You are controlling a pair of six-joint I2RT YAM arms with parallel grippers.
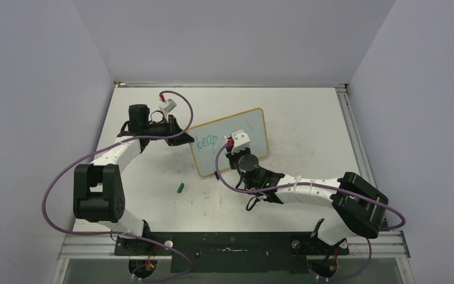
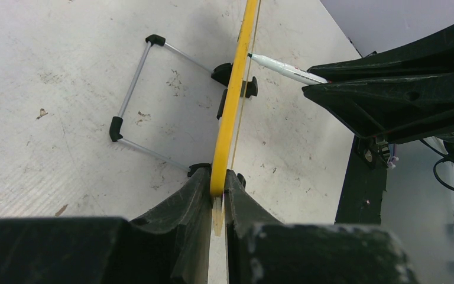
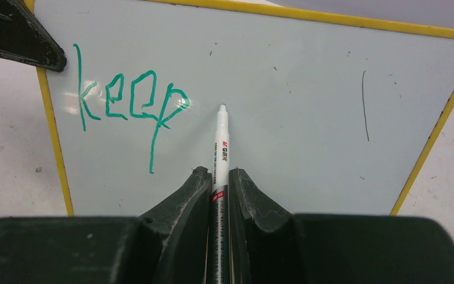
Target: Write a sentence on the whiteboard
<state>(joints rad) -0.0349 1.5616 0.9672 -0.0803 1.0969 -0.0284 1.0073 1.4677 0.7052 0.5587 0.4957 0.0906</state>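
Observation:
The whiteboard (image 1: 236, 133) stands upright mid-table, tan-yellow frame, tilted. On it is one teal-green word, "keep" (image 3: 131, 100), also seen in the top view (image 1: 206, 141); no other words of the sentence show. My left gripper (image 2: 219, 189) is shut on the board's left edge (image 2: 230, 106), holding it. My right gripper (image 3: 219, 180) is shut on a white marker (image 3: 220, 142); its tip sits at the board's face just right of "keep". The marker also shows in the left wrist view (image 2: 284, 67).
A green marker cap (image 1: 180, 188) lies on the table in front of the board's left corner. A wire stand (image 2: 136, 94) with black feet props the board from behind. A thin dark stroke (image 3: 365, 106) marks the board's right part.

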